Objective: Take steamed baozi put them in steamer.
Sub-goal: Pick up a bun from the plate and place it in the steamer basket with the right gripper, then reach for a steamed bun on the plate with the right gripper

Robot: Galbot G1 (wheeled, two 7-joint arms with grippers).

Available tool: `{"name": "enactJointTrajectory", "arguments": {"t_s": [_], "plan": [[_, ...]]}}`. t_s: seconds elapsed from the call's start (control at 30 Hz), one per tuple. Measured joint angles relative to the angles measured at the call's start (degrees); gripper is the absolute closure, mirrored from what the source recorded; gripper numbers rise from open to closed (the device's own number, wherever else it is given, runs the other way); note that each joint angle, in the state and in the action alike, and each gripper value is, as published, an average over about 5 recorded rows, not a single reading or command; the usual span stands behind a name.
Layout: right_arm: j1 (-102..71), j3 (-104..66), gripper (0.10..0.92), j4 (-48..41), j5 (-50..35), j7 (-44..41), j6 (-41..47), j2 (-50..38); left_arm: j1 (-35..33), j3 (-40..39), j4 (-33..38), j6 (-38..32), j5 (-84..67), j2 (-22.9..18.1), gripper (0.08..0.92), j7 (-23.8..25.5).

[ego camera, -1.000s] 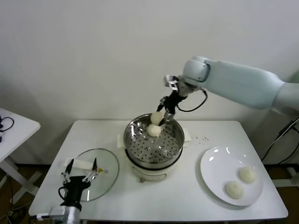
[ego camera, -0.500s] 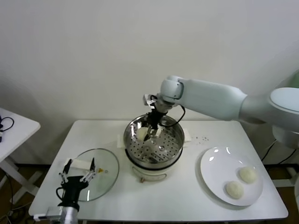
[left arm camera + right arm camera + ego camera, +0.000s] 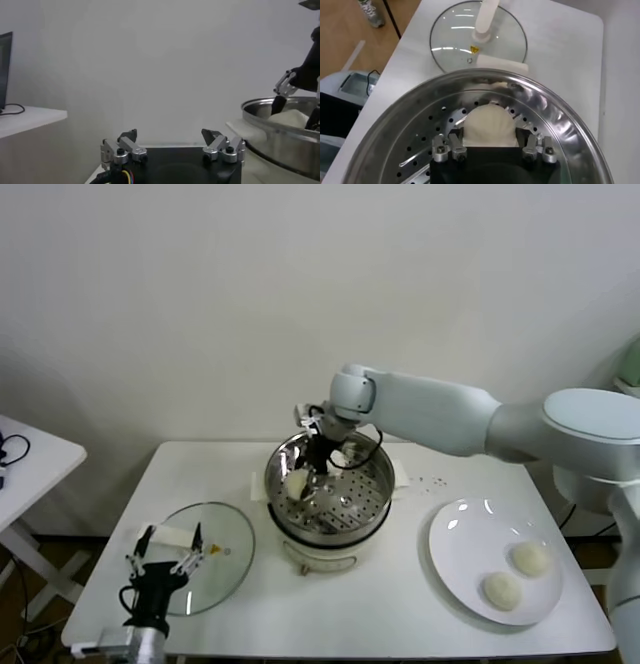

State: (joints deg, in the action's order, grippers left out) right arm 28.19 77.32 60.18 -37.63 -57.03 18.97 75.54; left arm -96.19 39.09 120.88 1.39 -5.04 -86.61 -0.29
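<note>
Right gripper [image 3: 490, 150]: inside the steamer [image 3: 372, 506], clamped on a bun [image 3: 490, 126] near its left wall.
Left gripper [image 3: 168, 552]: fingers spread, empty, over the glass lid [image 3: 225, 556].
Plate [image 3: 455, 554]: held two buns [image 3: 516, 574].

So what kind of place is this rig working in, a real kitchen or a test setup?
Most likely a lab mock-up of a kitchen task, not a real kitchen: a plain white table against a bare white wall, holding only the steamer, its glass lid and a white plate.
</note>
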Motion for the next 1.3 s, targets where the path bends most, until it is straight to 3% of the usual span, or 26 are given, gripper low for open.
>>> {"name": "enactJointTrajectory", "arguments": {"t_s": [0.4,0.67,0.87,1.3], "plan": [[-1.37,-0.67,0.338,-1.70,1.99,0.21,-0.38,0.84,0.08,0.20,-0.60,-0.13,-0.16,0.10,0.177,-0.01],[-1.88,-0.96,0.215,-2.05,2.79,0.30,-1.10,1.18,0.03,0.20,-0.85,-0.27,-0.14,0.09,0.177,-0.01],[-0.86,-0.84,0.203,-1.30,2.89,-0.84,-1.98,0.52,0.05,0.32,-0.88,-0.33,-0.09,0.10,0.177,0.00],[11.00,3.27,0.203,6.57,2.01,-7.40,-5.79,-9.24,0.64,-0.07,-1.16,-0.03,0.46,0.19,0.177,-0.09]]}}
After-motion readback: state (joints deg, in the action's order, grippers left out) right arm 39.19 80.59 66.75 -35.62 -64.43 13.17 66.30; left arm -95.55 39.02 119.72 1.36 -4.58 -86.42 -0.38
